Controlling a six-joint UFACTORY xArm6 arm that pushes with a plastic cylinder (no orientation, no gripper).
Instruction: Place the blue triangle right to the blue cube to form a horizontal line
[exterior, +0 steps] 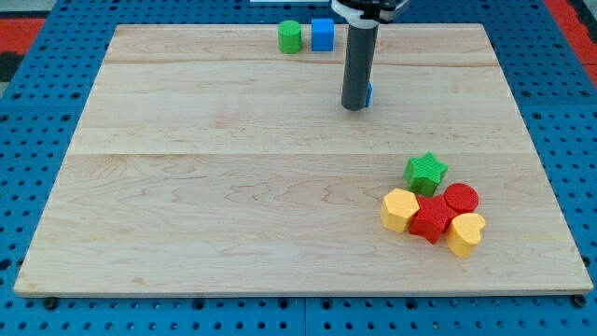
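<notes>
The blue cube (322, 34) stands near the view's top edge of the wooden board (187, 187), just right of a green cylinder (290, 36). My tip (354, 105) is below and right of the cube. Only a thin blue sliver of the blue triangle (369, 93) shows, at the right side of the rod; the rod hides the rest. The tip looks to be touching it.
At the view's lower right is a cluster: a green star (426, 171), a red cylinder (461, 198), a yellow hexagon (399, 210), a red block (431, 220) and a yellow heart (465, 233). The blue pegboard table surrounds the board.
</notes>
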